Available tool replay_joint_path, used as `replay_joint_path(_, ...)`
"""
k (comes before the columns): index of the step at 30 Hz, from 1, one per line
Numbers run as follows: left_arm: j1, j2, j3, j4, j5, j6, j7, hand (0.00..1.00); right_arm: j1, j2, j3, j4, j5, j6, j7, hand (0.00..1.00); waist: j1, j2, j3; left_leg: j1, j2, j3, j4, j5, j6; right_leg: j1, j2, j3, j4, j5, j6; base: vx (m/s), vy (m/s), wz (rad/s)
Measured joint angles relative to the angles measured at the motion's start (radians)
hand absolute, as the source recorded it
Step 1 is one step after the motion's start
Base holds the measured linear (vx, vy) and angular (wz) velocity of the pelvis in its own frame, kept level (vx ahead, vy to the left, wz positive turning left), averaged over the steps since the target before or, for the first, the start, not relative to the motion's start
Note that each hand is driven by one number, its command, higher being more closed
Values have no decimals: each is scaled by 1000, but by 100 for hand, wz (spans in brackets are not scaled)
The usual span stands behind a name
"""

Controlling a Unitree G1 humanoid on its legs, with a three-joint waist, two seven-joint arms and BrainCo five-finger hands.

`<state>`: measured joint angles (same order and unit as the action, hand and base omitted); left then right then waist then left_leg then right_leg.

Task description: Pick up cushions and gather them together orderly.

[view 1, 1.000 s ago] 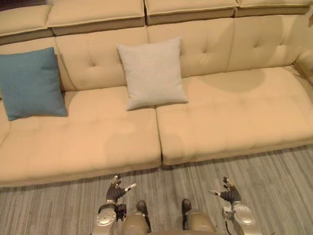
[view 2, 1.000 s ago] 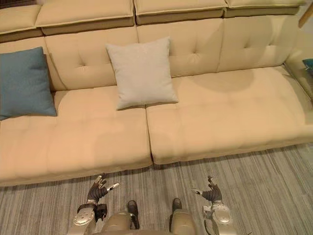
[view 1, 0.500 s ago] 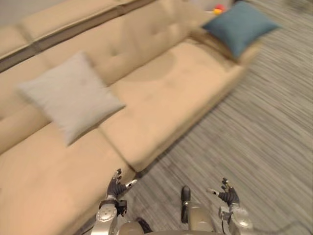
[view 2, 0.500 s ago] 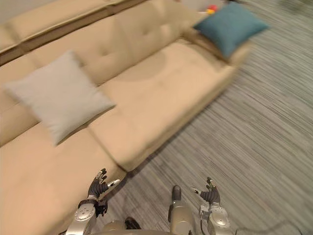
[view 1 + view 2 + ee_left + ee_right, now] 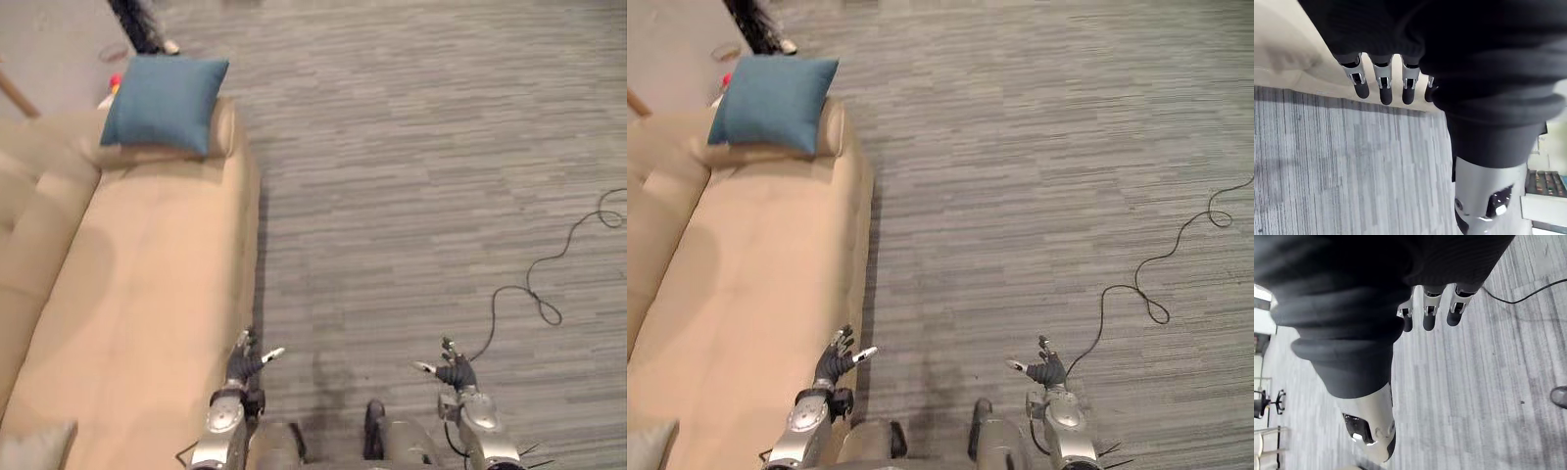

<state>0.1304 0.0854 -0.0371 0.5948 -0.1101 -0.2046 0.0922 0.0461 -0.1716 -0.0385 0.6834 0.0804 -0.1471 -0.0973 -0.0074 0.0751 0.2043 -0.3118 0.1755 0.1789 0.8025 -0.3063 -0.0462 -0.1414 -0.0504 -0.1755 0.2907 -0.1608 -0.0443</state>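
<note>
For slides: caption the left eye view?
Blue cushion on sofa armrest; left hand and right hand open, empty.

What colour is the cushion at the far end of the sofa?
Plain teal blue, no pattern. The cushion shows best in the left eye view.

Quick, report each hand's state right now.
Left hand: open, fingers relaxed, holding nothing.
Right hand: open, fingers relaxed, holding nothing.

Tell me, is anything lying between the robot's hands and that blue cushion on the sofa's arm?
Nothing visible. Between the left hand, the right hand and the blue cushion lie just sofa seat and carpet.
</note>
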Motion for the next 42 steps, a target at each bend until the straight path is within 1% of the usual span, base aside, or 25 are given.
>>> replay_joint_path(2, 19, -3, 3, -3, -5, 1, 7, 0, -1, -6, 1, -2, 1, -3, -13, 0, 34, 24, 6, -59, -56, -93, -284, 51, -73, 23, 3, 36, -5, -26, 44, 283, 261, -74)
replay_joint_path(4, 18, -6, 10, 3, -5, 4, 19, 0, -10, 8, -3, 3, 4, -1, -25, 0, 69, 32, 12, -31, -69, -103, -360, 161, -20, 60, 14, 77, -21, -37, 76, 432, 285, -47)
replay_joint_path(5, 7, 7, 13, -3, -5, 3, 24, 0, -15, 19, -5, -4, 10, -5, -37, 0, 72, -17, 4, -27, -121, -99, -382, 136, 10, 70, -29, 97, -48, -45, 107, 560, 307, -5)
replay_joint_path(7, 8, -13, 33, -14, -4, 4, 23, 0, -17, 28, -31, -4, 10, -4, -37, 0, 80, -57, -1, -11, -166, -79, -362, 84, 68, 66, -80, 105, 13, -87, 156, 508, 251, 10)
replay_joint_path(9, 35, -21, 28, -20, -5, 6, 26, 0, -18, 57, -43, -26, 9, -4, -36, 0, 83, -72, 2, 65, -184, -35, -361, 34, 95, 0, -122, 139, 261, -102, 210, 502, 221, -30)
replay_joint_path(10, 68, -18, 6, -34, -5, 12, 25, 0, -9, 78, -41, -43, 8, -4, -34, 0, 73, -74, 4, 142, -196, -21, -363, -1, 115, -77, -150, 157, 508, -36, 315, 416, 163, -30)
replay_joint_path(11, 76, -15, -2, -43, -5, 16, 25, 0, -6, 86, -41, -44, 6, -4, -34, 0, 71, -73, 4, 179, -198, -17, -364, -13, 123, -104, -162, 153, 608, -24, 315, 643, 148, -20)
replay_joint_path(13, 81, -9, -16, -70, -5, 23, 27, 0, 21, 92, -38, -43, -4, -1, -32, 0, 71, -70, 4, 310, -194, -13, -398, -20, 126, -184, -206, 59, 782, -78, 200, 547, 58, 0)
replay_joint_path(15, 75, -6, -13, -89, -6, 21, 42, 0, 5, 87, -38, -42, -6, -1, -32, 0, 67, -63, 7, 391, -184, -14, -473, -20, 124, -269, -225, -53, 707, -118, 130, 559, 2, -12)
replay_joint_path(17, 50, -6, -11, -80, -6, 22, 43, 0, -21, 70, -37, -36, -6, -2, -30, 0, 46, -40, 17, 436, -150, -29, -515, -35, 96, -341, -188, -105, 542, -120, 115, 641, -50, -1)
replay_joint_path(18, 15, -6, -10, -44, -5, 23, 43, 0, -37, 46, -36, -26, -8, -1, -28, 0, 35, -14, 34, 473, -108, -32, -532, -42, 69, -377, -124, -98, 349, -69, 89, 603, -87, 13)
replay_joint_path(20, -5, -3, 6, -14, -4, 24, 46, 0, -31, 34, -36, -25, -12, 0, -30, 0, 18, -12, 36, 526, -86, -49, -542, -41, 6, -386, -52, -71, 42, 107, 77, 644, -144, 9)
replay_joint_path(21, -2, 9, 10, -6, -1, 24, 51, 0, -6, 35, -32, -25, -12, 0, -31, 0, 21, -38, 20, 578, -90, -73, -531, -52, -23, -362, -8, -41, -149, 270, 46, 1016, -278, 30)
replay_joint_path(22, -13, 15, 9, 16, 6, 25, 58, 0, 18, 27, -36, -22, -12, 2, -31, 0, 8, -34, 12, 601, -81, -118, -472, -65, -48, -357, -5, -16, -110, 448, 1, 1018, -285, 16)
replay_joint_path(23, -42, -13, 6, 43, 7, 26, 61, 0, 8, 7, -40, 0, -12, 6, -31, 0, 16, 20, 12, 587, -38, -129, -415, -47, -76, -370, 29, -46, -27, 378, -14, 801, -208, 36)
replay_joint_path(24, -73, -30, 9, 46, 7, 26, 62, 0, -11, 0, -48, 12, -12, 15, -32, 0, 8, 25, 14, 509, -22, -144, -257, 100, -119, -372, 22, -57, 54, 286, -11, 579, -146, 9)
replay_joint_path(26, -87, -53, 7, 44, 6, 24, 62, 0, -22, -2, -31, 12, -8, 17, -32, 0, 14, 28, 19, 382, 18, -136, 18, 348, -98, -243, 17, -74, 10, 214, -11, 727, -204, 36)
replay_joint_path(28, -90, -57, 10, 34, 6, 15, 62, 0, -29, 10, -31, 39, 9, 15, -34, 0, 29, 21, 29, 241, 93, -67, 270, 207, -16, -68, 33, -107, -83, 189, -12, 729, -188, 39)
replay_joint_path(30, -71, -52, 10, 14, 2, 10, 62, 0, -60, 15, -32, 49, 33, 7, -34, 0, 66, -7, 28, 102, 83, -5, 257, 118, -13, 84, 28, -114, -195, 176, -10, 668, -115, 16)
replay_joint_path(34, -28, -53, 13, -17, -5, 10, 62, 0, -125, -21, -34, 113, 36, -2, -34, 0, 94, 5, 23, -58, -7, 161, -277, 118, -20, 240, 10, -164, -280, 84, 74, 506, 25, 23)
replay_joint_path(35, -17, -56, 14, -18, -5, 10, 62, 0, -112, -35, -41, 120, 36, -1, -35, 0, 102, 21, 15, -59, -26, 229, -412, 221, 36, 280, 18, -183, -281, 54, 95, 610, 117, 52)
replay_joint_path(36, -6, -51, 47, -15, -5, 11, 63, 0, -104, -22, -50, 137, 36, 4, -38, 0, 117, -7, 9, -17, -58, 270, -435, 258, 142, 323, -3, -192, -282, 27, 119, 883, 156, 88)
replay_joint_path(38, 8, -60, 98, -34, -6, 11, 63, 0, -99, -14, -44, 135, 36, 3, -35, 0, 110, -43, -8, -18, -92, 289, -416, 209, 208, 330, -33, -242, -245, 34, 146, 695, 121, 95)
replay_joint_path(39, 12, -71, 125, -30, -6, 14, 63, 0, -104, -14, -47, 138, 35, 3, -34, 0, 113, -47, -8, -9, -101, 281, -378, 163, 241, 326, -54, -247, -149, 20, 178, 600, 175, 113)
replay_joint_path(42, 35, -65, 126, -17, -9, 22, 64, 0, -86, -10, -71, 147, 29, 2, -32, 0, 103, -48, -8, 123, -164, 153, -407, 91, 212, 180, -163, -201, 461, 51, 261, 615, 148, 133)
